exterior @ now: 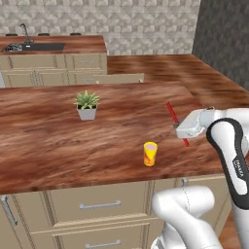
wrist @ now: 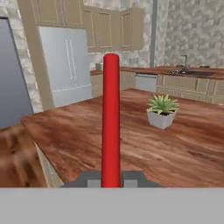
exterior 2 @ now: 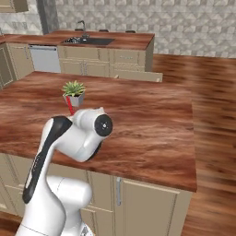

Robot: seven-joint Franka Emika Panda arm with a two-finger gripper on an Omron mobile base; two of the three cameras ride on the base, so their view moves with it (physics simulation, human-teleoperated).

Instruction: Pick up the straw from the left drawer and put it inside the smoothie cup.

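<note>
I have the pincer (exterior: 181, 127) clenched on the red straw (exterior: 172, 115) above the worktop (exterior: 48, 136), its long axis tilted, with the yellow smoothie cup (exterior: 150, 153) at eight o'clock from it.

The worktop (exterior: 58, 141) was a broad slab of reddish-brown wood grain, spreading across the middle of the left base view from the left edge to the right. A small potted plant (exterior: 87, 105) in a grey-white pot stood on it, left of centre and toward the upper part of the slab. The smoothie cup (exterior: 150, 153), yellow with a reddish-orange mark, stood upright on the worktop lower and to the right, near the front edge and well apart from the plant. In the right base view the plant (exterior 2: 73, 93) sat at the upper left of the worktop (exterior 2: 152, 120). The hand view showed the plant (wrist: 162, 111) right of centre on that worktop (wrist: 78, 140).
</note>
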